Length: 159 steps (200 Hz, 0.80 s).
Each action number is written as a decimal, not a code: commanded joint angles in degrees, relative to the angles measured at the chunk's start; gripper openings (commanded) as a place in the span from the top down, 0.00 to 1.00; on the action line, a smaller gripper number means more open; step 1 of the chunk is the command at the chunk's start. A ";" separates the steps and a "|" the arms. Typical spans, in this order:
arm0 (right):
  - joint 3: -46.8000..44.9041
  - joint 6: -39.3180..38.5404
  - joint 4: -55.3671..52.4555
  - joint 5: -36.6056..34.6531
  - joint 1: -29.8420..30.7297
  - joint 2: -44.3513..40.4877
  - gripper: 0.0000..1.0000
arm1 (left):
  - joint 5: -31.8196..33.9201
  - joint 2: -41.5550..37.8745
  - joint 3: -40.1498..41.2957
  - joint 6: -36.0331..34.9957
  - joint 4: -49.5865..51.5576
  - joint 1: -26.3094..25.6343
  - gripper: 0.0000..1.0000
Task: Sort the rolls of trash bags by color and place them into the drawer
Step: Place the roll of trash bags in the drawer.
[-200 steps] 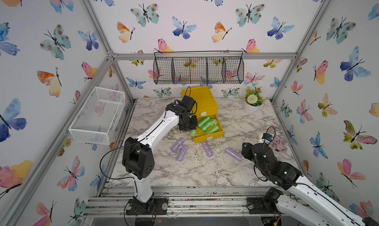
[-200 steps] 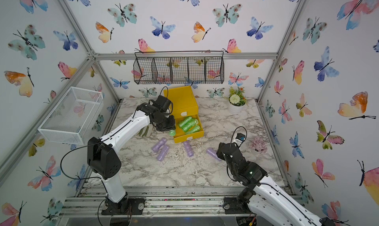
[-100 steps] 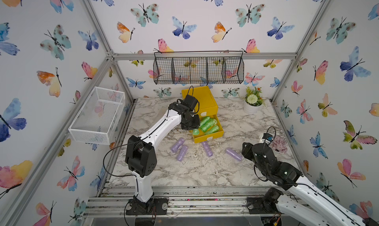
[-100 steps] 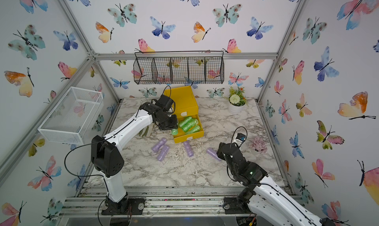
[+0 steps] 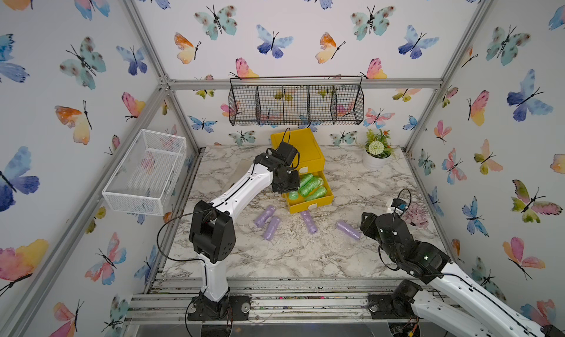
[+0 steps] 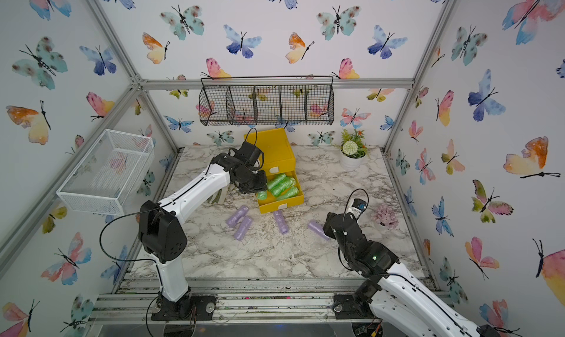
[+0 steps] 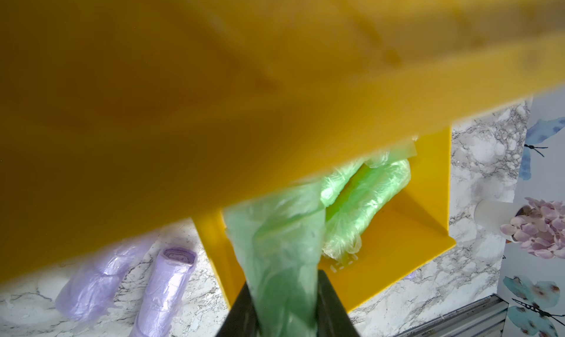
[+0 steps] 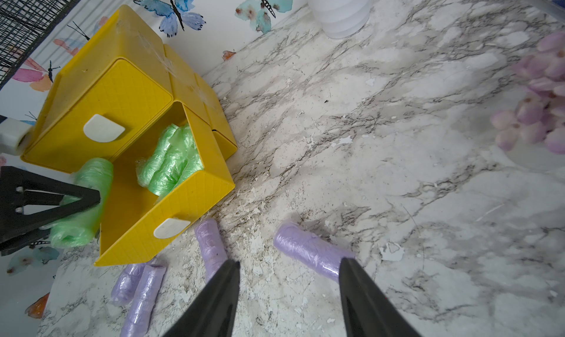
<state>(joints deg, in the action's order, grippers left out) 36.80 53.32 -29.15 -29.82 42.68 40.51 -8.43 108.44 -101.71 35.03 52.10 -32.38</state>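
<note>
The yellow drawer chest (image 5: 301,146) stands at the back of the marble table (image 5: 367,182). Its middle drawer (image 5: 308,204) is pulled out, with three green rolls (image 8: 171,161) inside. The left arm has swung in from beside the chest, so the left gripper (image 7: 286,302) now hangs at that drawer's side edge, jaws clamped on the fourth green roll (image 8: 94,173). Green looks one release from sorted. Four purple rolls (image 5: 308,221) lie on the table in front. The right gripper (image 8: 289,262) waits near them, jaws apart and empty.
</note>
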 commanded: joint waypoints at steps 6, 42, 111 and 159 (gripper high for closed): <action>-0.85 -0.32 -0.97 -1.06 -0.31 -0.35 0.43 | 0.33 2.01 2.47 1.62 4.59 -0.14 0.69; -1.02 -0.23 -0.60 -0.76 -0.31 -0.07 0.43 | 0.16 0.83 3.17 1.71 4.39 -0.17 0.66; -1.11 -0.06 -0.55 -0.58 -0.31 -0.17 0.43 | -0.77 -1.11 7.05 1.89 2.90 -0.58 0.76; -1.11 -0.06 -0.42 -0.32 -0.31 0.05 0.43 | 1.48 -1.42 6.79 2.74 3.40 -0.71 0.84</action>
<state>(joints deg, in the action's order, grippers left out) 36.42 53.34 -29.15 -29.78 42.68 40.53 -7.55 106.52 -97.23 35.16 47.64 -32.75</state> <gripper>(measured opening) 0.575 0.221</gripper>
